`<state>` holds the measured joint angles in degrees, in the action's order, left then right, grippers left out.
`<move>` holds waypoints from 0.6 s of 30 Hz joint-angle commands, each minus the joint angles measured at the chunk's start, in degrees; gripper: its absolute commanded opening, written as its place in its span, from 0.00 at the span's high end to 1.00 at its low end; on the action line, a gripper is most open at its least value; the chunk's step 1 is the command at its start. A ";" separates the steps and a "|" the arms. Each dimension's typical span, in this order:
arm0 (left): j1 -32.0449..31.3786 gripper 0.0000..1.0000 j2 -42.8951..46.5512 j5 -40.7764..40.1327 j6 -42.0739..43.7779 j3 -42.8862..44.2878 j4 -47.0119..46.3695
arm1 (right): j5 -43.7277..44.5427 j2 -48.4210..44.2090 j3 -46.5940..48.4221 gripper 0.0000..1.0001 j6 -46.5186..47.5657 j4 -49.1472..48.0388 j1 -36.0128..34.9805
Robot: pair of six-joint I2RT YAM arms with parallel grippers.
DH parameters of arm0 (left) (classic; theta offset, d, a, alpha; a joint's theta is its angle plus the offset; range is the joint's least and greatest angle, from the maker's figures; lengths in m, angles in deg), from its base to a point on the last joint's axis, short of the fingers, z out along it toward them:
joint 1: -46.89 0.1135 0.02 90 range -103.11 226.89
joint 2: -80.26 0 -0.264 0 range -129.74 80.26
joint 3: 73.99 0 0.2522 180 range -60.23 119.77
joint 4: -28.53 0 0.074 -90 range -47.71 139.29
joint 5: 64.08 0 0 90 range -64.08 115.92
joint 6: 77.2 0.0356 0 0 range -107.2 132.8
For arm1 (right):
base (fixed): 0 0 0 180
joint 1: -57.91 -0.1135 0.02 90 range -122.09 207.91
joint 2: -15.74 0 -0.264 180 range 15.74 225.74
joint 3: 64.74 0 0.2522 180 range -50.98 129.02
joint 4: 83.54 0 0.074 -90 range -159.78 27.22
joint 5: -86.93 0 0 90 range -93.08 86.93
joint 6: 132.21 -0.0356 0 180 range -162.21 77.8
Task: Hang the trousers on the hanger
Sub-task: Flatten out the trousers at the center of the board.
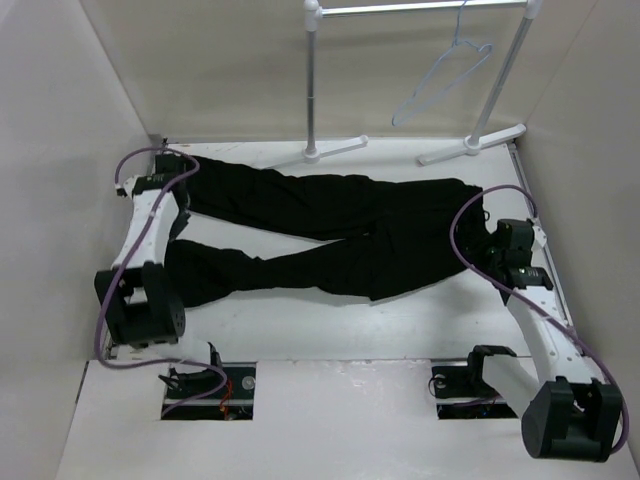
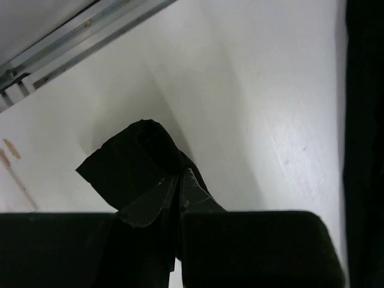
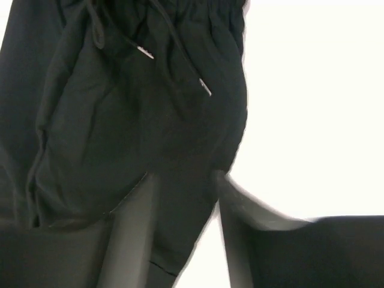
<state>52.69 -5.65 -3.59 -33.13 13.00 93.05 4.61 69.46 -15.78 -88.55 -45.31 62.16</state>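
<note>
While one hanger (image 1: 440,82) hangs, left claw (image 2: 180,201) clamps the single trousers (image 1: 340,230); right claw (image 3: 183,180) straddles them, fingers apart.

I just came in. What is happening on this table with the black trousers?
Two robot arms are working on the trousers, which lie flat on the table, legs toward the left arm. The left hand is shut on the end of one leg. The right hand has its fingers on both sides of the waist cloth; whether it grips is not clear. The hanger hangs bare on the rail at the back.
</note>
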 commanded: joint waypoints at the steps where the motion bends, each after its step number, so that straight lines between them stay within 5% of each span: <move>1: 2.33 1.00 -3.71 -0.46 3.02 12.86 -5.33 | 0.49 -2.38 2.42 0.66 1.08 1.98 0.36; 5: 4.16 0.94 -10.66 0.59 7.25 18.52 -4.28 | 0.58 -4.40 0.40 0.63 1.17 3.04 0.10; 9: 8.30 0.73 -13.86 4.91 8.58 14.86 -2.68 | 0.84 -4.41 -0.57 0.35 1.43 2.87 1.41; 15: 8.22 0.66 6.85 8.14 6.31 -9.03 -18.04 | 0.58 -0.20 -0.13 0.31 0.82 0.93 4.05; 18: 7.96 0.62 11.63 12.45 3.23 -13.55 -20.26 | 1.19 1.65 -0.57 0.32 -0.76 -0.29 4.84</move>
<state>61.17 -1.04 4.78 -27.21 0.96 79.98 4.76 70.07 -16.30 -87.98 -43.03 66.12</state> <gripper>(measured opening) 0.368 0.683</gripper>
